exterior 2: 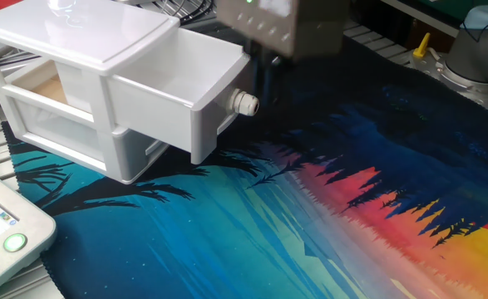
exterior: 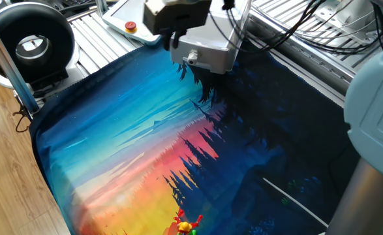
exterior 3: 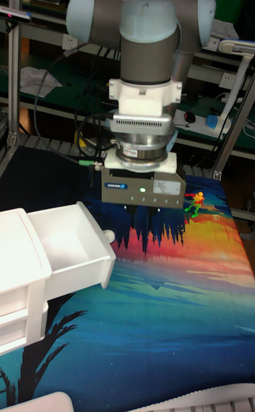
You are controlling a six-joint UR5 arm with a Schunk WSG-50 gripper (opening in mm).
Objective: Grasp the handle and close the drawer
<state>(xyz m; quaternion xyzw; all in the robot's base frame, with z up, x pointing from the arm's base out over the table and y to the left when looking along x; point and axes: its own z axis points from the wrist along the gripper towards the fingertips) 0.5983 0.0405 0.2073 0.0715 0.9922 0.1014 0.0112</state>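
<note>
The white drawer [exterior 2: 156, 100] stands pulled out of the top of its small unit at the left, and its round knob handle [exterior 2: 245, 103] shows uncovered. My gripper [exterior 2: 267, 73] hangs just right of the knob and a little above it, blurred, without touching it. Its dark fingers appear apart with nothing between them. In the tall fixed view the gripper [exterior 3: 147, 215] sits right of the drawer [exterior 3: 74, 245] and handle [exterior 3: 108, 235]. From the opposite side the gripper [exterior: 177, 40] hovers in front of the drawer [exterior: 207, 55].
A white panel with a red button [exterior: 131, 27] lies beside the unit, seen with a green button [exterior 2: 14, 242] in the other view. A black round device [exterior: 29, 39] stands at the far corner. Cables [exterior: 295, 26] trail behind. A small toy [exterior: 186, 225] sits on the painted cloth.
</note>
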